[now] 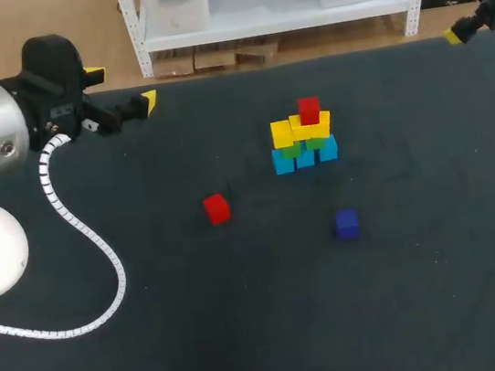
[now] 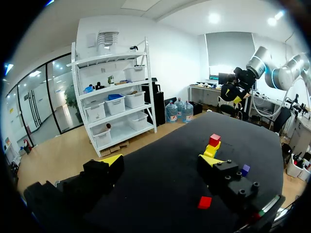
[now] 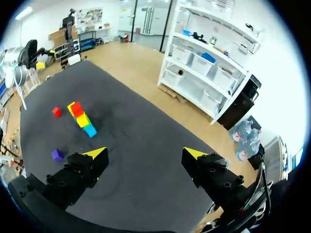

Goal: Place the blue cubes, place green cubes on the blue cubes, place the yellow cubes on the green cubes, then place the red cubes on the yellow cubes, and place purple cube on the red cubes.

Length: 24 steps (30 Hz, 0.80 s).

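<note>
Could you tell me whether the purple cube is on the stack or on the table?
On the table: the purple cube lies alone, apart from the stack, which a red cube tops.

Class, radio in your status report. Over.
Both jaws open, empty. Blue-green-yellow cube stack carries one red cube; second red cube, purple cube loose on black table. Nothing in the way.

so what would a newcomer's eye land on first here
The bright cube tower mid-table: blue at the base, then green, yellow, and one red on top. In front of it lie a loose red cube and a purple cube, each apart from it. The left gripper and right gripper hang open at the table's far corners.
</note>
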Each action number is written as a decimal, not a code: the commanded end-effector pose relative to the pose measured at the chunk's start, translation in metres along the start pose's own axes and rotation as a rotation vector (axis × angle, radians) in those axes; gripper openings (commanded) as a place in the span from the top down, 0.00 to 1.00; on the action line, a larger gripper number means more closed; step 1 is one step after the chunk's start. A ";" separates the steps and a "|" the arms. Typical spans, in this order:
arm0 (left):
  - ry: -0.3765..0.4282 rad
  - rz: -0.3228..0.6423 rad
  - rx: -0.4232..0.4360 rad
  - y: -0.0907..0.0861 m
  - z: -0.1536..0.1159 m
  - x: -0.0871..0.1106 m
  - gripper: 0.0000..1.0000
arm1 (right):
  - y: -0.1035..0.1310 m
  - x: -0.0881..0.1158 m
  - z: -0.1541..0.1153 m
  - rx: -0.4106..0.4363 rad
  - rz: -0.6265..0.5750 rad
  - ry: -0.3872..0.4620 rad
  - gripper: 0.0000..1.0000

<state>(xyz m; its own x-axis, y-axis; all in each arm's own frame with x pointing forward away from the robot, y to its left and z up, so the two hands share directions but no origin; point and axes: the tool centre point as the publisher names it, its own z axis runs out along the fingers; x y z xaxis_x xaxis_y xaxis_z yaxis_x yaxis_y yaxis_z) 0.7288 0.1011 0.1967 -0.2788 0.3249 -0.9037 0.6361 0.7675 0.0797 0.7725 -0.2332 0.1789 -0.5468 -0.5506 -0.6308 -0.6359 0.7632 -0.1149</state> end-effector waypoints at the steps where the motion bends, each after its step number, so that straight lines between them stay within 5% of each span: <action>1: -0.008 0.002 0.009 0.003 -0.001 0.002 0.00 | 0.001 0.011 -0.005 0.053 0.008 -0.026 0.00; 24: -0.008 0.002 0.009 0.003 -0.001 0.002 0.00 | -0.001 0.016 -0.008 0.049 0.036 -0.041 0.00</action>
<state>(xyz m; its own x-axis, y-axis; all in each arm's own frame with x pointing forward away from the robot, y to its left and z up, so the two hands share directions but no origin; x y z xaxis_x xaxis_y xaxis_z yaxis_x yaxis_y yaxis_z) 0.7288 0.1011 0.1967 -0.2788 0.3249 -0.9037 0.6361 0.7675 0.0797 0.7620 -0.2467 0.1751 -0.5452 -0.5093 -0.6659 -0.5941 0.7952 -0.1217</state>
